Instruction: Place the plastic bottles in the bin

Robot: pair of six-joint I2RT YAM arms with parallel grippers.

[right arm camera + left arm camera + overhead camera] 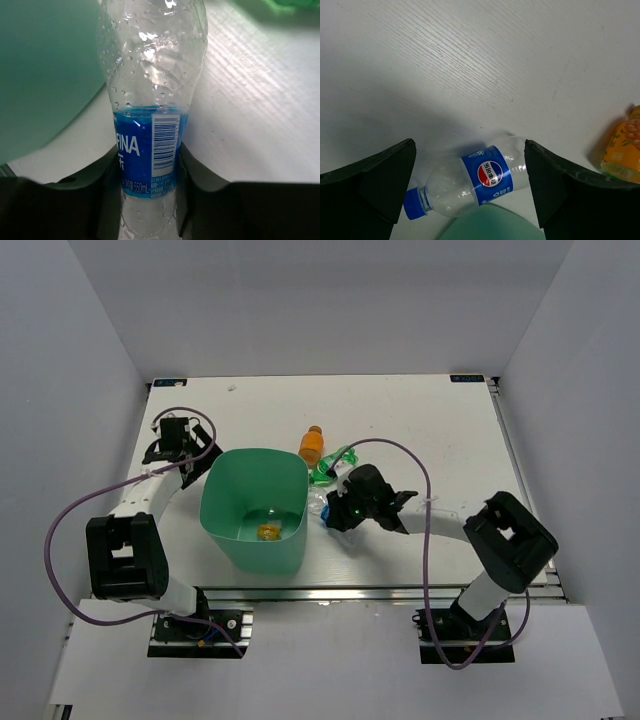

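Note:
The teal bin (219, 502) stands mid-table with a clear orange-banded bottle (270, 531) inside. My right gripper (343, 510) is just right of the bin, shut on a clear bottle with a blue label (150, 145); the fingers (192, 175) press its label on both sides. My left gripper (180, 445) is open at the bin's far left corner. In the left wrist view it (470, 150) straddles a clear blue-labelled bottle with a blue cap (470, 182) lying on the table against the bin's rim (490, 225). An orange bottle (311, 445) and a translucent green bottle (333, 465) lie behind the bin.
The bin wall (45, 75) is close on the left of the held bottle. The orange bottle (622, 150) shows at the right edge of the left wrist view. White walls enclose the table on three sides. Cables loop off both arms.

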